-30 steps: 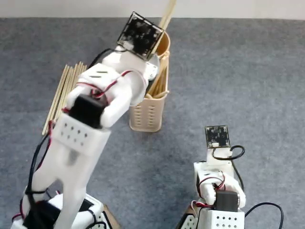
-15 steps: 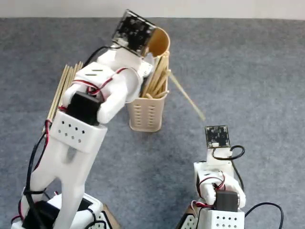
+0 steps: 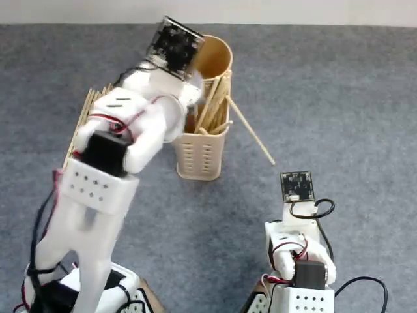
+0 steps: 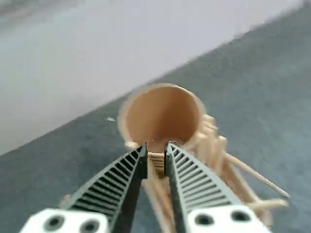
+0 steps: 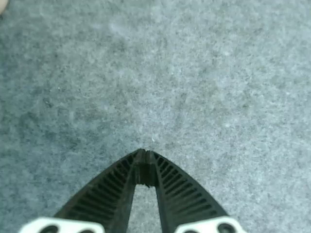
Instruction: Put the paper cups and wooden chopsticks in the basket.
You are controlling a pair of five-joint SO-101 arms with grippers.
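Grey felt-like tabletop [image 3: 352,98] (evenly lit), pale wall [image 3: 326,12] behind

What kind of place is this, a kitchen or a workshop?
Probably a robotics test bench: left arm and right arm with exposed wiring on a grey mat, beside a basket of chopsticks.

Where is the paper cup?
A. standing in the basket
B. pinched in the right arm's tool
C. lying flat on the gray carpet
A: the paper cup stands upright at one end of the basket, beside the chopsticks.
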